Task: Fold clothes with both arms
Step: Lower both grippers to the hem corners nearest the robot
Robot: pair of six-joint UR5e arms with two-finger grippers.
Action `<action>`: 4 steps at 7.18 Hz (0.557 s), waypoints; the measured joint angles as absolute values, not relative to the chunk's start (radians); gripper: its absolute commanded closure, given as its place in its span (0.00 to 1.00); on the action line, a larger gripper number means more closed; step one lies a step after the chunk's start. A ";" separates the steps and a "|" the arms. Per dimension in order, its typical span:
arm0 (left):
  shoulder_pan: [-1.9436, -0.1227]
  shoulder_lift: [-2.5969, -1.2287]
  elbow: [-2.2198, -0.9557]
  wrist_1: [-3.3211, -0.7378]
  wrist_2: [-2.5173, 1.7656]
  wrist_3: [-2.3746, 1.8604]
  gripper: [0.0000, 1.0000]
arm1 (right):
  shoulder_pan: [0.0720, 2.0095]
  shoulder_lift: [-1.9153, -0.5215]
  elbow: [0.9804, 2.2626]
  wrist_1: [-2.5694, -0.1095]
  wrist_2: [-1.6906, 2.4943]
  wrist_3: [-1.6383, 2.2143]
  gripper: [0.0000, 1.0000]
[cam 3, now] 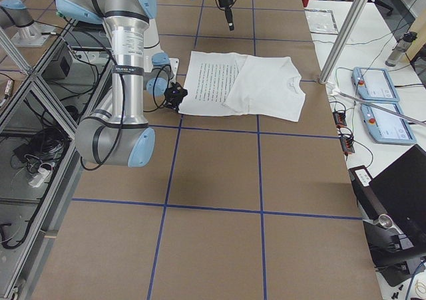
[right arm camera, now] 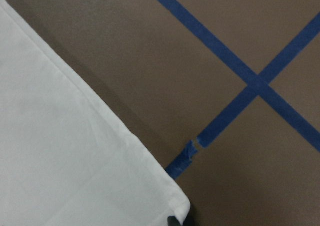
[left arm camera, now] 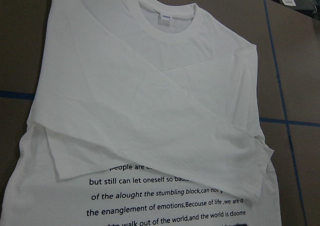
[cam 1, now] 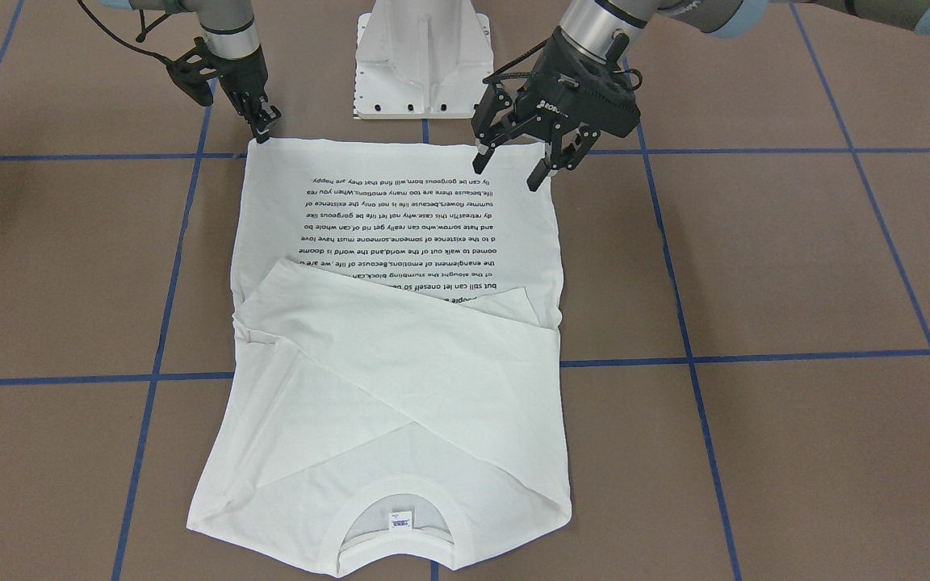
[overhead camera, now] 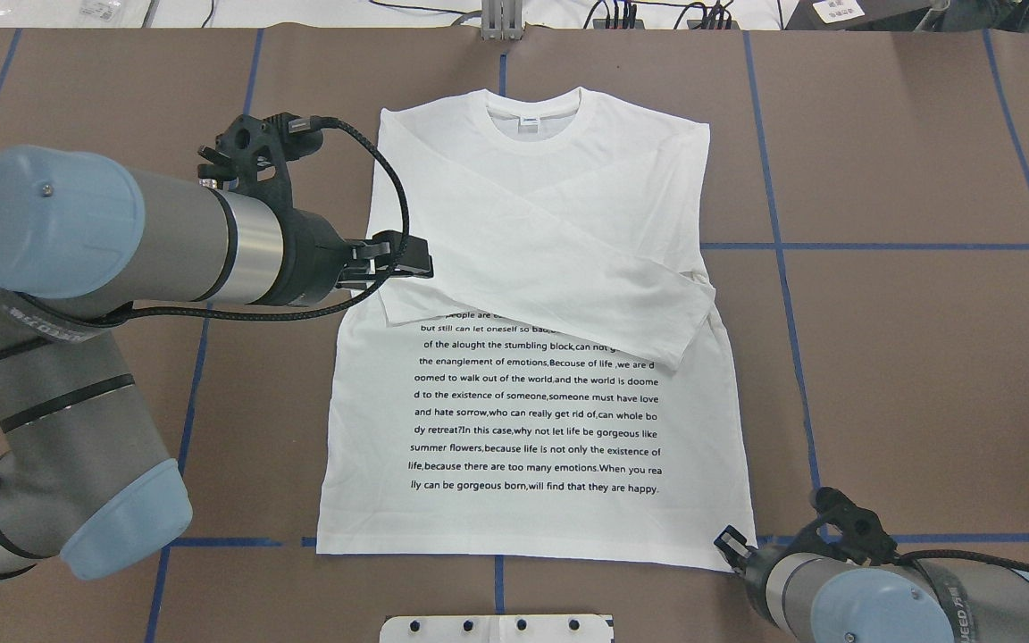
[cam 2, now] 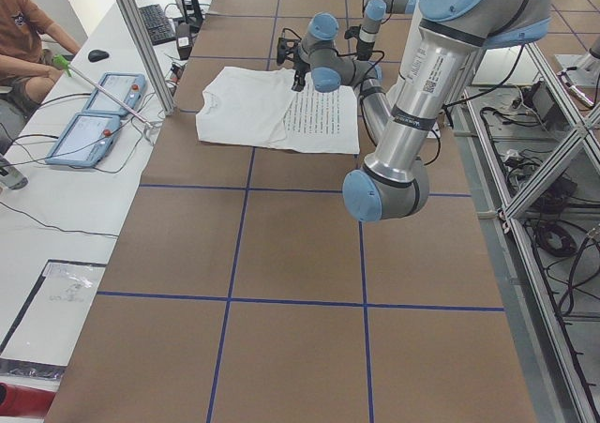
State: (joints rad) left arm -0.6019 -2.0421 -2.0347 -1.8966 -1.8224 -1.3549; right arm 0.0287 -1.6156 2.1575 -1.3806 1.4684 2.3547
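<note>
Cloth lies flat on the brown table (overhead camera: 907, 375), which is marked into squares with blue tape (overhead camera: 881, 246). It is a soft white shirt (overhead camera: 443, 214) with long sleeves (overhead camera: 586, 286). Both sleeves are folded across the chest, one over the other. Many lines of small black writing (overhead camera: 537, 415) run across the lower part. The round ribbed collar (overhead camera: 534, 141) is at the far side from the robot, and the straight bottom edge is near the robot.

The left arm (overhead camera: 157, 237) is thick, grey and round, with pale blue caps. It reaches out over the shirt. The left gripper (cam 1: 507, 173) hangs in the air above the shirt's left side, fingers spread wide, holding nothing.

The right arm (overhead camera: 836, 594) bends down low. The right gripper (cam 1: 265, 127) points down at the shirt's near right corner, with its tip right at the cloth. I cannot tell if its fingers pinch the cloth.
</note>
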 measured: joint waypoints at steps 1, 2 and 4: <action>-0.597 -2.018 -2.036 -1.869 -1.828 -1.369 0.18 | 0.031 -1.615 2.169 -1.381 1.475 2.356 1.00; -0.576 -1.974 -2.044 -1.823 -1.844 -1.401 0.18 | 0.032 -1.616 2.182 -1.381 1.478 2.355 1.00; -0.459 -1.851 -2.071 -1.779 -1.866 -1.504 0.22 | 0.039 -1.618 2.213 -1.381 1.481 2.351 1.00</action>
State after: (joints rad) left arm -0.4590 -1.8507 -2.0711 -1.7794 -1.8661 -1.5038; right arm 0.0392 -1.6175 2.2135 -1.3806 1.4810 2.3506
